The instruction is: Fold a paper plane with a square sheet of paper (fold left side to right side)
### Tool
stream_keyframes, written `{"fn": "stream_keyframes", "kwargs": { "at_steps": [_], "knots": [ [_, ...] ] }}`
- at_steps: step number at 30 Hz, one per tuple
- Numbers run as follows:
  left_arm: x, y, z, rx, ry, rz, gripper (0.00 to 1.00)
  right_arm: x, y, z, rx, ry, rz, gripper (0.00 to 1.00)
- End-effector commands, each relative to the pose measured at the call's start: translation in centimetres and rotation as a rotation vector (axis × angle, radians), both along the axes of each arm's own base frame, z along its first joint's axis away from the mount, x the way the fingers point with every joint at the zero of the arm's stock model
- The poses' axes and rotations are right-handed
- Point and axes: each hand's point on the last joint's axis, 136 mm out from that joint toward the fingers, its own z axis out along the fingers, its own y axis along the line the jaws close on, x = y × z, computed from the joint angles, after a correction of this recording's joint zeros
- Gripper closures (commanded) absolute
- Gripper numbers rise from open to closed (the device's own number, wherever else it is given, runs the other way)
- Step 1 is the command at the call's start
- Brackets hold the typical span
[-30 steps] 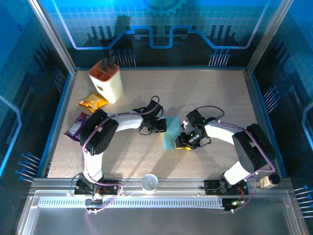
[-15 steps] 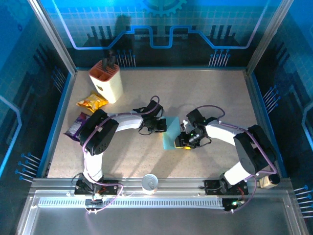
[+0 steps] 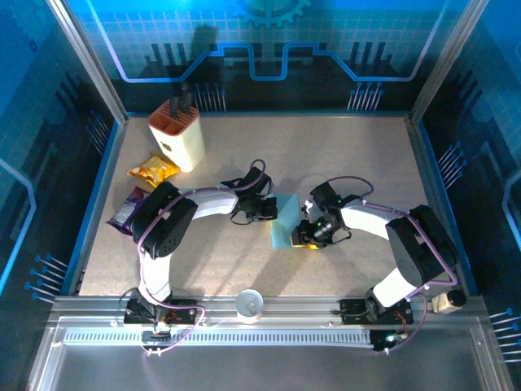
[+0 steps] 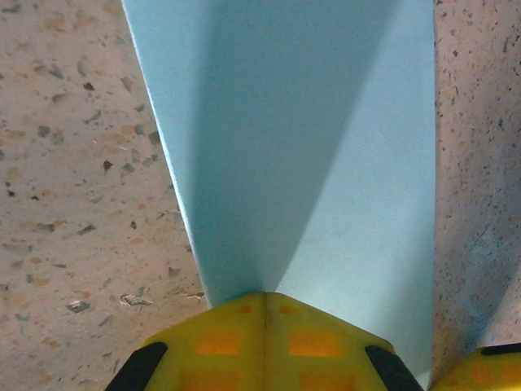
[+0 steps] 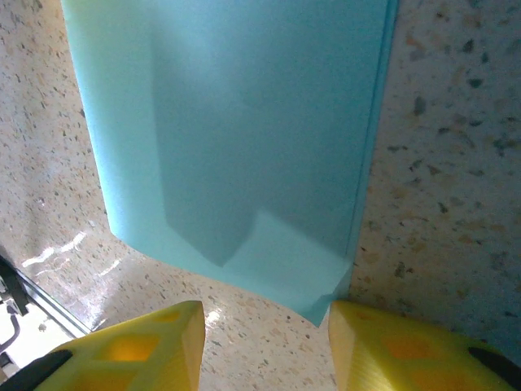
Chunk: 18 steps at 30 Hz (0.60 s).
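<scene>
The light-blue sheet of paper [image 3: 286, 218] lies folded into a narrow upright rectangle at the table's middle, between my two grippers. My left gripper [image 3: 269, 211] is at its left edge. In the left wrist view its yellow fingertips [image 4: 264, 303] are pressed together with the tips over the paper [image 4: 326, 122], and I see no paper pinched between them. My right gripper [image 3: 308, 237] stands open at the sheet's lower right. In the right wrist view the paper's [image 5: 244, 122] near corner [image 5: 320, 312] sits just inside the right finger [image 5: 366, 342] of that gripper [image 5: 264, 342], lying flat on the table.
A cream knife block [image 3: 177, 134] stands at the back left, with a yellow snack packet [image 3: 153, 169] and a purple snack packet [image 3: 129, 210] in front of it. A white cup [image 3: 250, 303] sits at the near edge between the arm bases.
</scene>
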Motion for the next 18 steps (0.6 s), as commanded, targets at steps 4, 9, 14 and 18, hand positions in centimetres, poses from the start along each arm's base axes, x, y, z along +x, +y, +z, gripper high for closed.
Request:
{"fn": "stream_keyframes", "kwargs": {
  "at_steps": [4, 9, 14, 18],
  "knots": [
    [-2.0, 1.4, -1.5, 0.076, 0.043, -0.018, 1.0, -1.0, -1.0, -0.3, -0.022, 0.044, -0.028, 0.54],
    [-1.9, 1.3, -1.3, 0.072, 0.042, -0.02, 1.0, -1.0, -0.4, -0.7, 0.018, 0.062, -0.045, 0.55],
    [-1.9, 1.4, -1.3, 0.073, 0.042, -0.019, 1.0, -1.4, -1.3, -1.1, -0.005, 0.085, -0.087, 0.55],
    [-1.9, 1.4, -1.3, 0.073, 0.04, -0.02, 1.0, -1.4, -1.6, -0.9, 0.004, 0.086, -0.114, 0.55]
  ]
}}
